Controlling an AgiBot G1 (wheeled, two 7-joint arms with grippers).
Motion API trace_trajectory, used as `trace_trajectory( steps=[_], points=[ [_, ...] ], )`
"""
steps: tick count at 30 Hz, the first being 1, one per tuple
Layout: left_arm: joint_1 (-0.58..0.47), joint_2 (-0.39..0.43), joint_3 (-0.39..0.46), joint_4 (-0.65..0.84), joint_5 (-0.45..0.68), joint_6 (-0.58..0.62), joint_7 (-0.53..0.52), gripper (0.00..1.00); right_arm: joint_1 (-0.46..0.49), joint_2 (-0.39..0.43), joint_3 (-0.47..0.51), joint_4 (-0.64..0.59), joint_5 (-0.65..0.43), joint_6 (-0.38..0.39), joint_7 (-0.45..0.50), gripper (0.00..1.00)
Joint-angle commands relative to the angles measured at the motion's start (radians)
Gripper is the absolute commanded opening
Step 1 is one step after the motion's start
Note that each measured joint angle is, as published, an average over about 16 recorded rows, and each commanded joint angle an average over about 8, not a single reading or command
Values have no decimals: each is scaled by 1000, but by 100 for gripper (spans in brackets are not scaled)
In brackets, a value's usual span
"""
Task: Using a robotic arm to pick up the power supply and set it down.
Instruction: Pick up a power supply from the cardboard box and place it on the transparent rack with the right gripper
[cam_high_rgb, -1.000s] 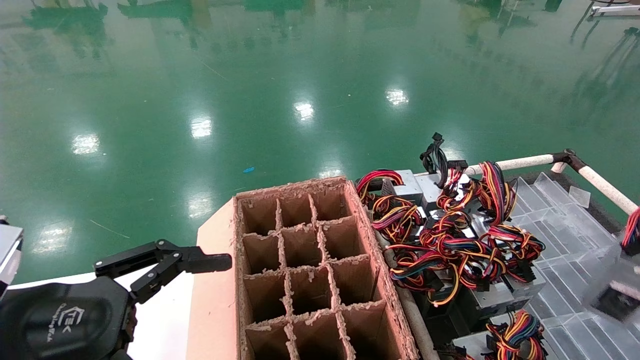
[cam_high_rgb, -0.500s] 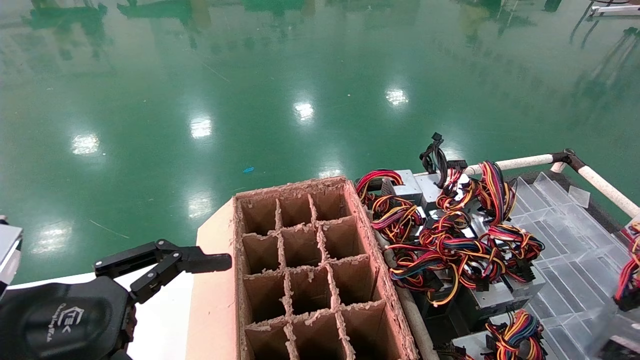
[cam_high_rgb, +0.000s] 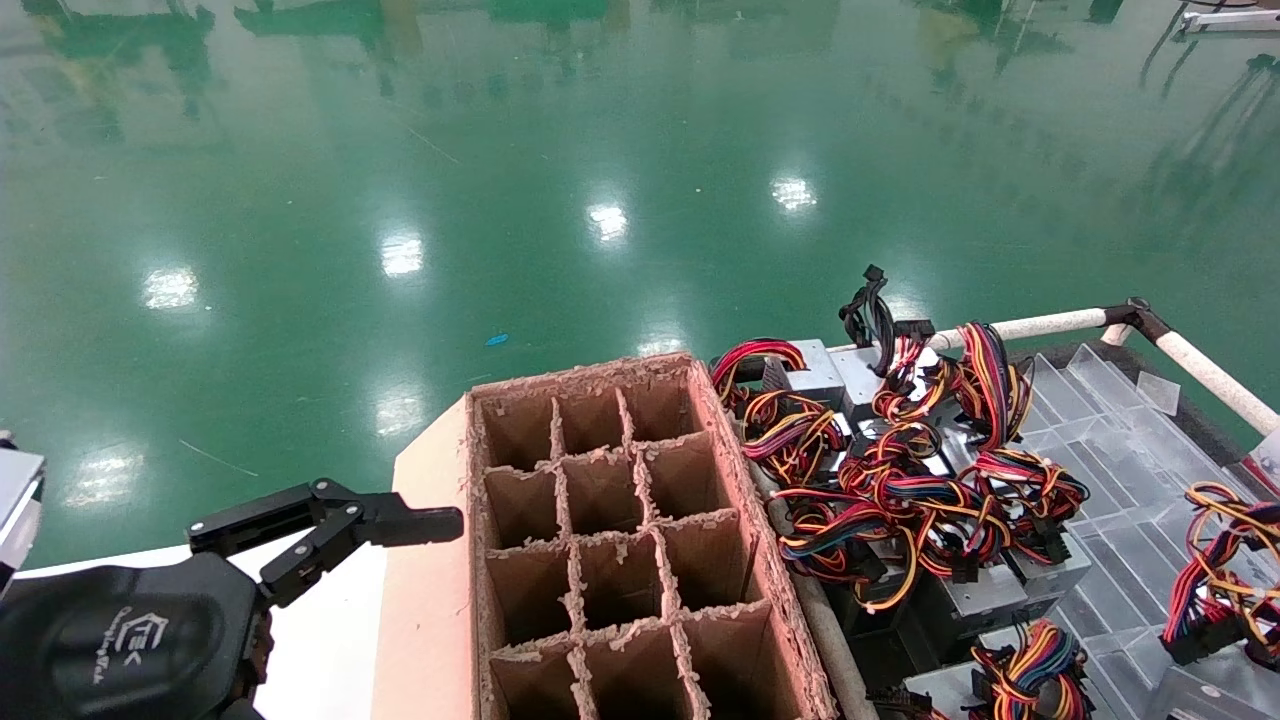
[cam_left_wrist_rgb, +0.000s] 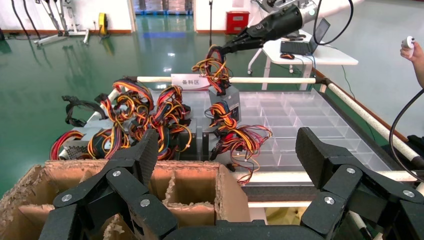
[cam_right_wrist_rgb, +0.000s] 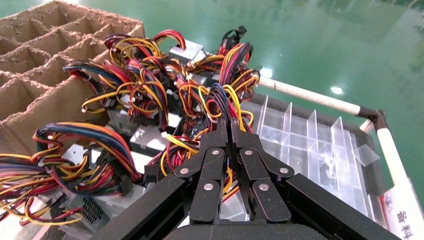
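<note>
Head view: the left pincer (cam_high_rgb: 400, 525) is parked, spread wide, beside the carton (cam_high_rgb: 610, 540). Left wrist view: the right pincer (cam_left_wrist_rgb: 223, 48) is raised over the clear tray (cam_left_wrist_rgb: 300, 120), the supply (cam_left_wrist_rgb: 223, 97) hung by its wires (cam_left_wrist_rgb: 214, 70). Right wrist view: fingers (cam_right_wrist_rgb: 220, 137) are clenched on wires.

You are on a factory or assembly-hall floor: a wide, glossy green floor (cam_high_rgb: 600, 150) mirrors rows of ceiling lamps. Beside you a divided cardboard carton (cam_high_rgb: 620, 530) and a clear plastic compartment tray (cam_high_rgb: 1120, 480) sit at a work station, with wired power supplies (cam_high_rgb: 900, 480) heaped together. Far off, a white desk (cam_left_wrist_rgb: 320, 52) carries a laptop.
</note>
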Motion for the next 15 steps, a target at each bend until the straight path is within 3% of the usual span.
trace_trajectory(
  steps=[1, 15],
  points=[
    [0, 0, 0, 0, 0, 0, 0, 100, 2, -5, 5, -7, -8, -6, 5, 0],
    [0, 0, 1, 0, -1, 0, 0, 100, 21, -48, 57, -28, -151, -13, 60, 0]
  ],
)
